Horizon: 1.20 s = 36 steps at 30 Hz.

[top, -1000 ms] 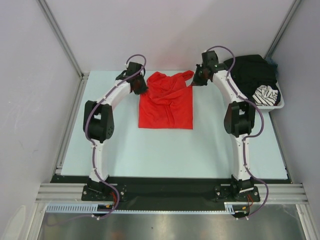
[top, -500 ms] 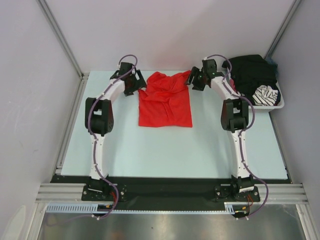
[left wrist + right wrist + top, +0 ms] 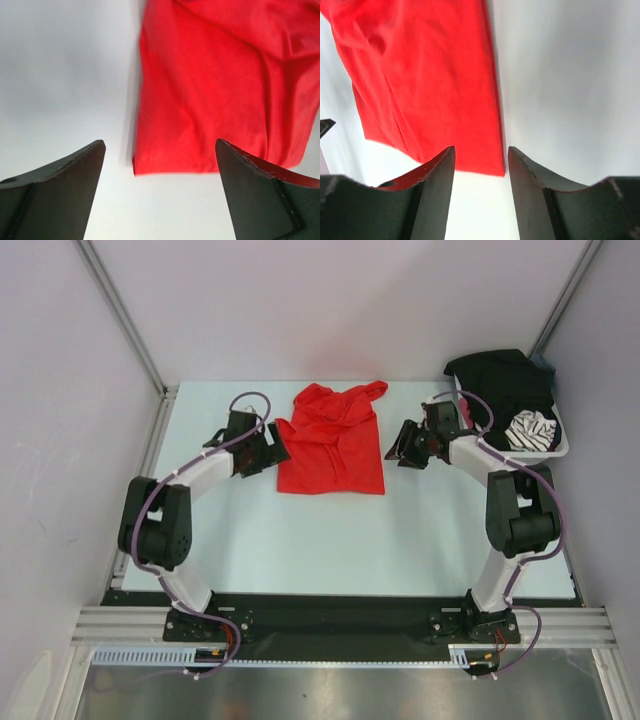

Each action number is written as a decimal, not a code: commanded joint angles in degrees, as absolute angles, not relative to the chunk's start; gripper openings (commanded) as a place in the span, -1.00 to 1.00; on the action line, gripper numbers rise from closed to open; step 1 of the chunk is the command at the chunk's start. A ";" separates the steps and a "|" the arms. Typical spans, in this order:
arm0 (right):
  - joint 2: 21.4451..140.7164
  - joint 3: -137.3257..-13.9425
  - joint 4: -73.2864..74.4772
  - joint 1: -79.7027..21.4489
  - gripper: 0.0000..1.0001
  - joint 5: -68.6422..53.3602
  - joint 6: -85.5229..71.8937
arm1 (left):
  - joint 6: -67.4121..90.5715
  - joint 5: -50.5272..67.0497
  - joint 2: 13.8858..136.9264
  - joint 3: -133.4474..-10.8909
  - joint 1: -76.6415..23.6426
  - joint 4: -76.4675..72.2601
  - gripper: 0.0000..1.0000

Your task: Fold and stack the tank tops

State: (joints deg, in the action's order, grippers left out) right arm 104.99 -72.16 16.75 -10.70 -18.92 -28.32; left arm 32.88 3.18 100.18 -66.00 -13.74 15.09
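- Red top (image 3: 332, 445) lies flat on the worktop (image 3: 330, 540) toward the far edge, midway between the sides, rumpled at its far end.
- I see my left claw (image 3: 276, 447) released and empty, just beside the top's left edge.
- My right claw (image 3: 397, 451) is released too, beside the right edge.
- Black top (image 3: 503, 383) sits heaped in the basket (image 3: 556, 450) at the far right corner.

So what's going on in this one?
Both arms are at the red tank top, which lies flat on the table, seemingly partly folded. The left claw and right claw sit open beside its left and right edges, holding nothing. The black tank top is in the white basket, not yet folded.
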 commanded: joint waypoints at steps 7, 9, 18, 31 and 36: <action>105.64 -66.45 14.59 -17.30 0.15 -16.97 -26.89 | 30.41 4.48 94.92 -54.76 -15.91 7.82 0.82; 105.99 -65.48 14.33 -18.19 0.17 -15.30 -27.25 | 30.50 4.74 95.10 -52.92 -16.17 6.69 0.81; 103.36 -61.27 16.09 -21.53 0.17 -5.36 -28.48 | 29.97 3.52 97.56 -52.12 -18.98 6.07 0.78; 107.14 -62.84 15.47 -22.76 -0.13 -3.87 -28.48 | 29.62 2.64 101.16 -54.23 -19.42 6.50 0.06; 106.96 -62.40 17.14 -22.42 -1.00 -0.09 -28.21 | 28.74 0.18 101.16 -54.40 -19.42 7.03 -0.71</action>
State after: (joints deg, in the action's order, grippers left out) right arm 105.43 -62.54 13.34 -22.41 -3.88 -28.77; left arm 30.26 2.13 100.20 -53.87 -18.90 5.48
